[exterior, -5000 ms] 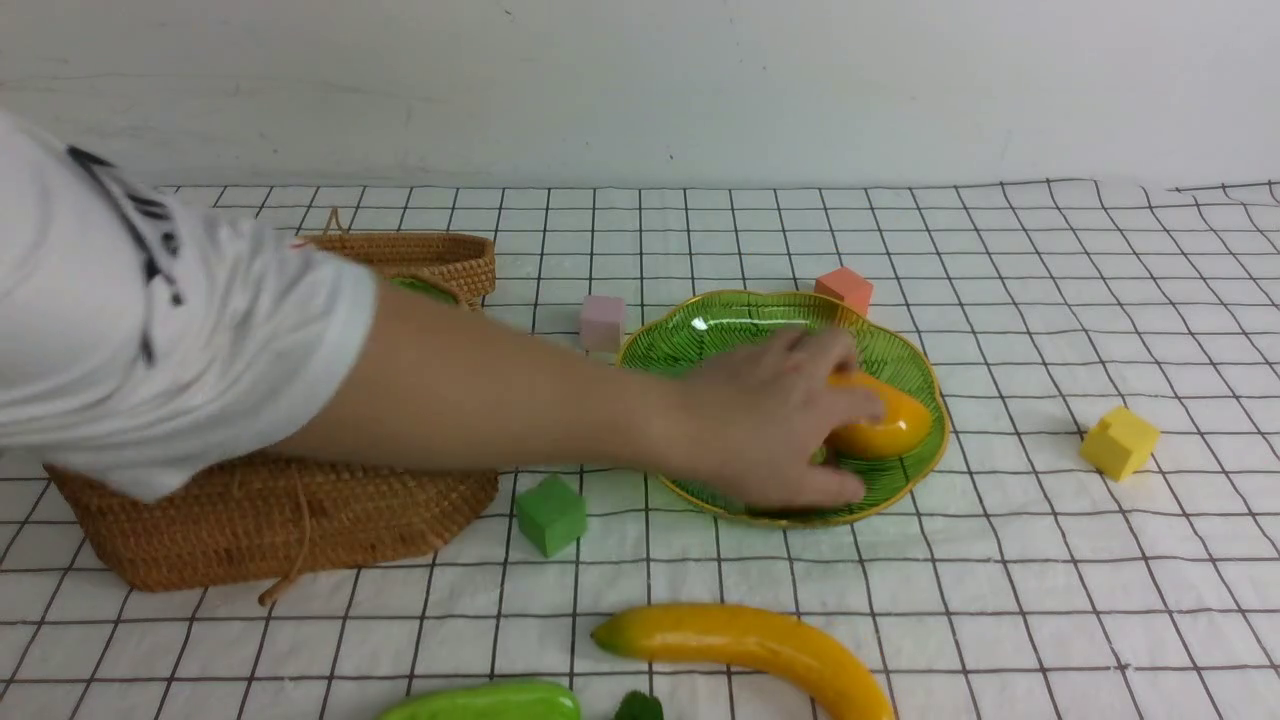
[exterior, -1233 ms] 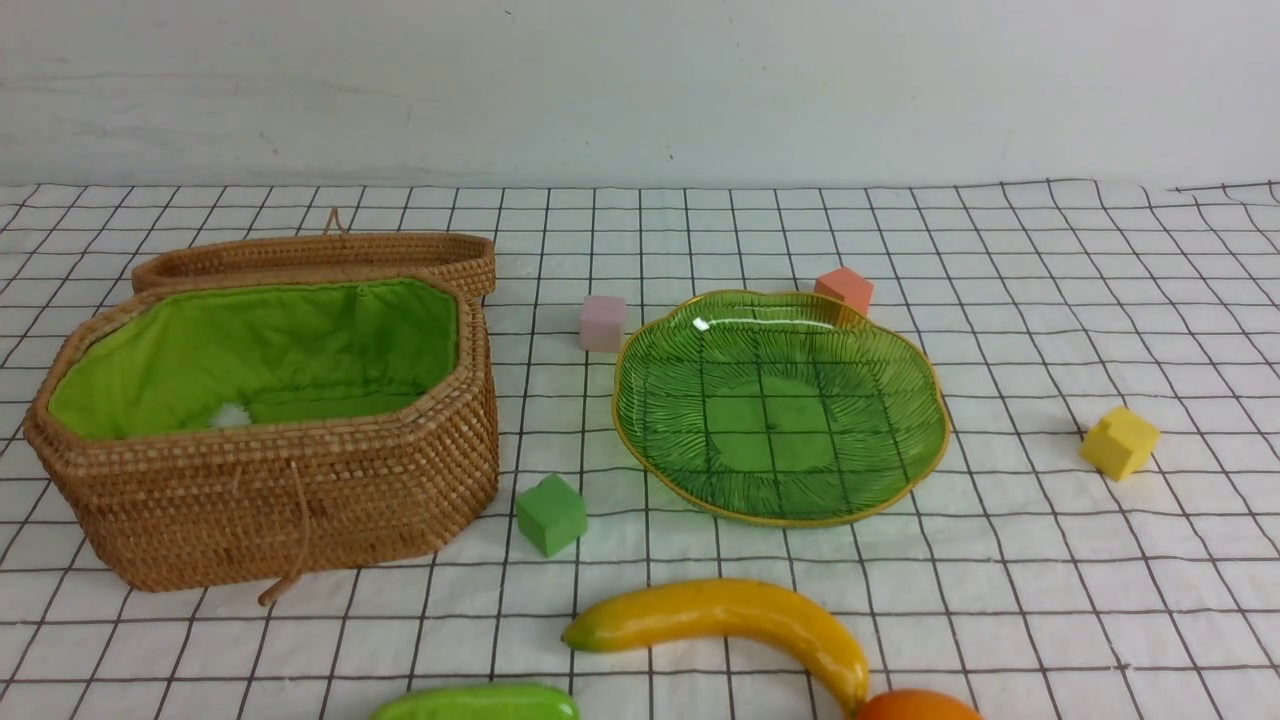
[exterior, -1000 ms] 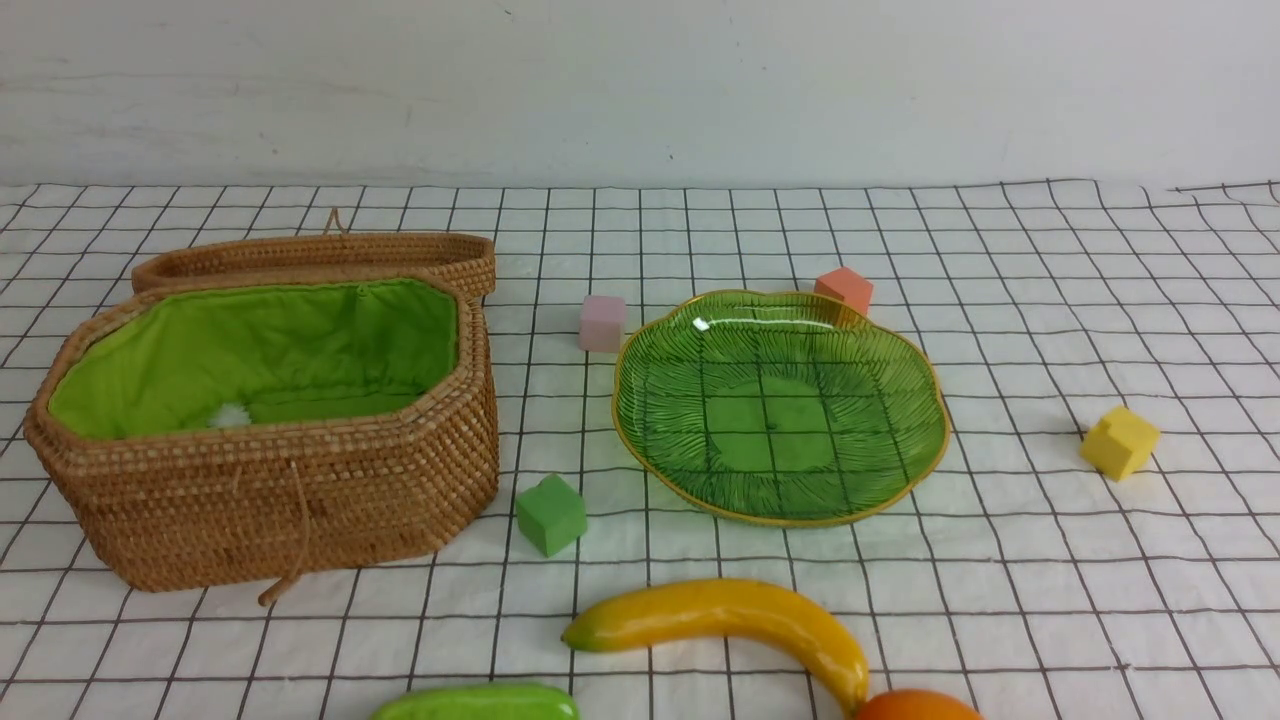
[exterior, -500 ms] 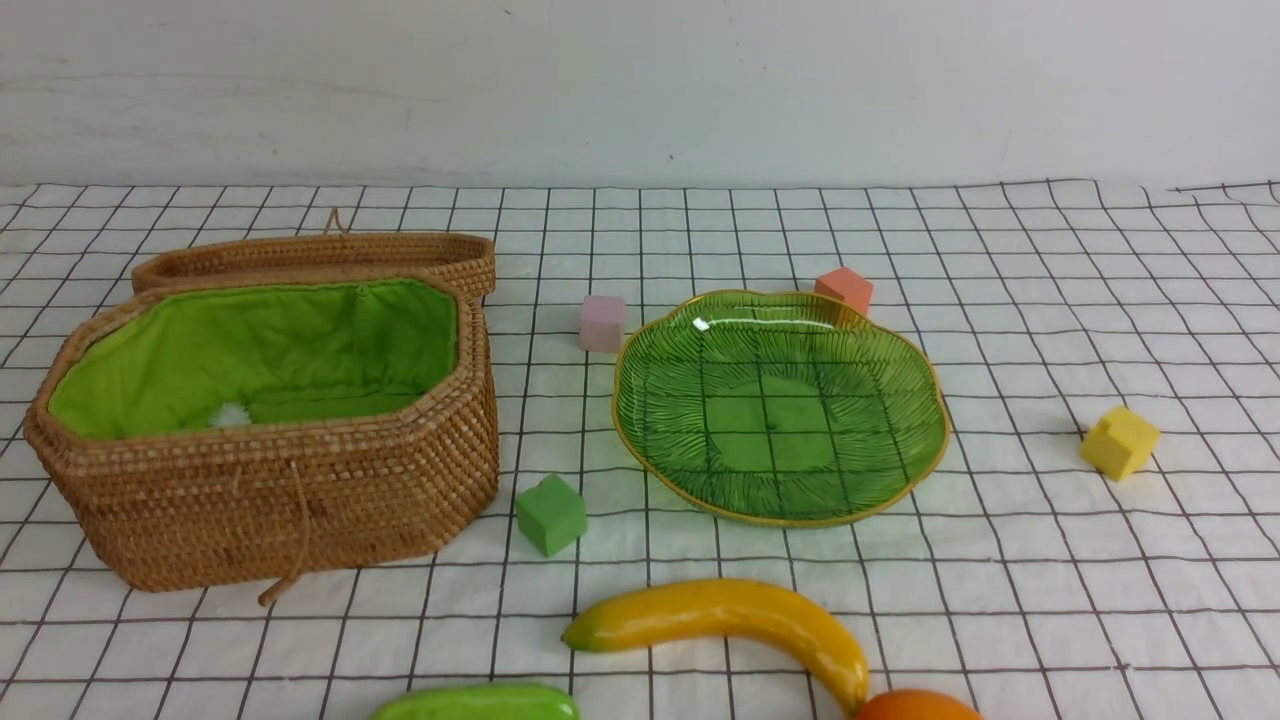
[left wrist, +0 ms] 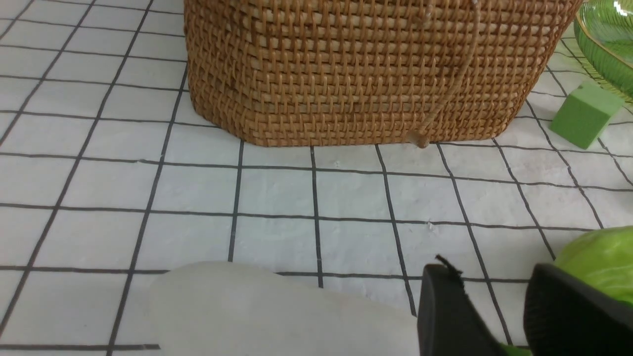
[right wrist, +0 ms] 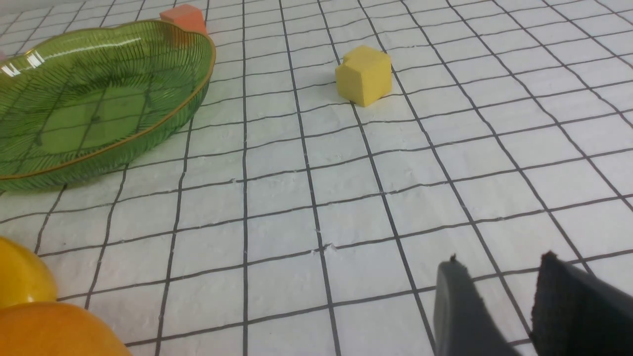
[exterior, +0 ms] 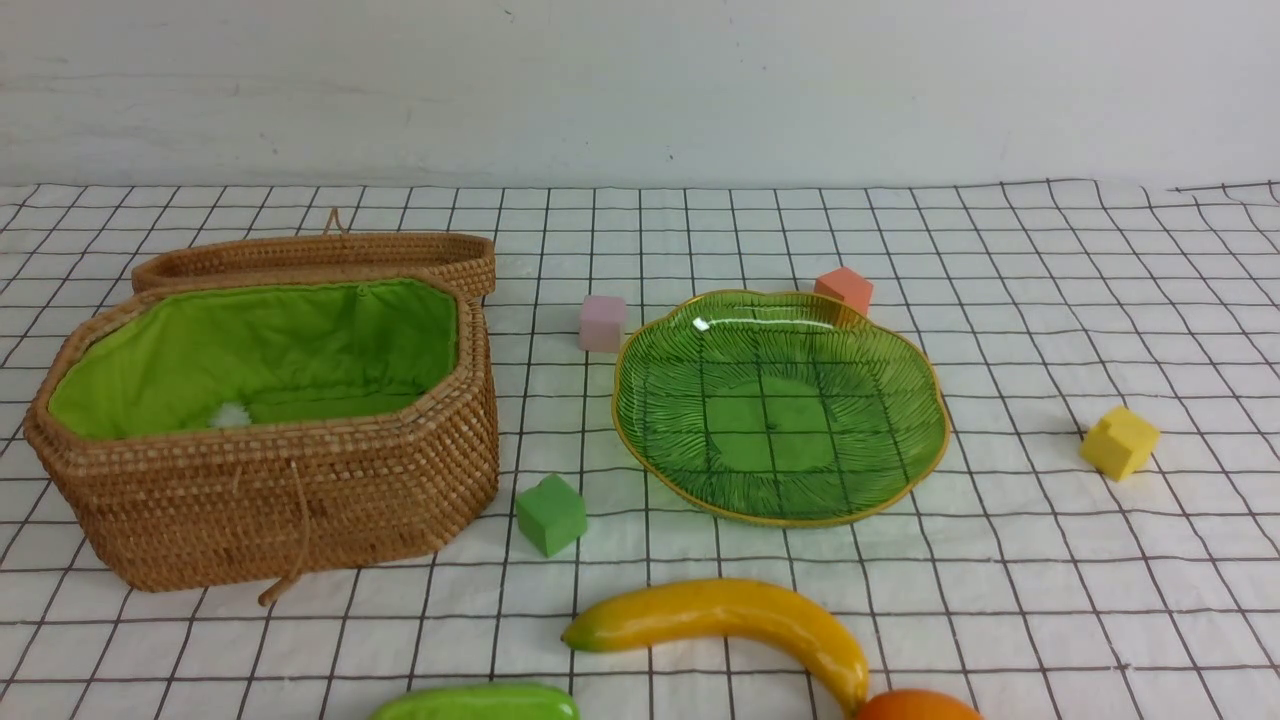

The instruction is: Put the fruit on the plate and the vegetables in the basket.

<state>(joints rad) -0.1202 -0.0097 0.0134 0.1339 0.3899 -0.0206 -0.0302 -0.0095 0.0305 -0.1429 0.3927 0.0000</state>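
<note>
both grippers part-open, empty.
left gripper (left wrist: 494, 296) by smooth cucumber (left wrist: 598, 259); right gripper (right wrist: 499, 291) over checked desk (right wrist: 296, 198); woven basket (exterior: 300, 500), ribbed glass plate (exterior: 640, 440).

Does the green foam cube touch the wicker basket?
Apart. In the front view, white cloth shows between the green foam cube and the wicker basket; the left wrist view shows the same gap.

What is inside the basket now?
Inside the basket, only green cloth lining and a small white tuft show. The near wall hides the floor behind it.
</note>
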